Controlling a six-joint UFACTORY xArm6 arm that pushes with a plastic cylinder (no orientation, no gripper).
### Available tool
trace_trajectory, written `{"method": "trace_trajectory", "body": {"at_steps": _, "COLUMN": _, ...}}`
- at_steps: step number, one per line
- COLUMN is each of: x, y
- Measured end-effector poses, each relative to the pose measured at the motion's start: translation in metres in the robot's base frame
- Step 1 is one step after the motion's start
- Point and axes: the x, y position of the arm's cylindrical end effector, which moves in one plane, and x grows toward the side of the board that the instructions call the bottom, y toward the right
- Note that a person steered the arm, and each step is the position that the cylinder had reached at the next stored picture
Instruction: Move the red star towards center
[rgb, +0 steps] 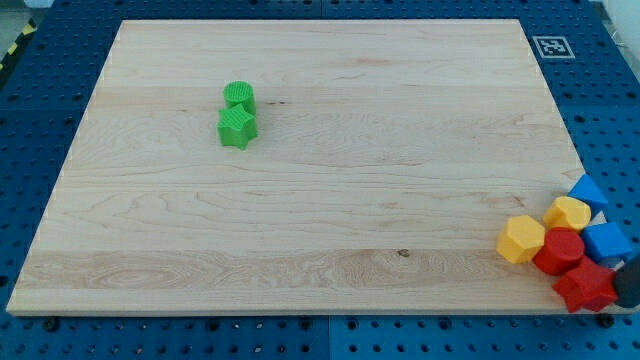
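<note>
Red star (584, 287) bottom-right, my tip possibly (622, 287) beside it

Green star (237, 128) touching green cylinder (240, 97)

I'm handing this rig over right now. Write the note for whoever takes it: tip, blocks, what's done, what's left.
My tip: not clearly visible; only something dark at the view's right edge beside the red star.
Red star: bottom-right corner, packed in a cluster with a red block, two yellow blocks and two blue blocks.
Green cylinder and green star: touching, upper left.
Done: nothing evident.
Left: push the red star to the board's centre.
</note>
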Motion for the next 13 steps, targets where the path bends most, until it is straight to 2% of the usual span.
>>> {"method": "trace_trajectory", "body": {"at_steps": 4, "x": 0.002, "y": -0.105}}
{"method": "trace_trajectory", "body": {"at_steps": 7, "x": -0.018, "y": -0.192}}
{"method": "trace_trajectory", "body": {"at_steps": 10, "x": 0.002, "y": -0.228}}
{"method": "trace_trajectory", "body": {"at_steps": 13, "x": -0.008, "y": -0.298}}
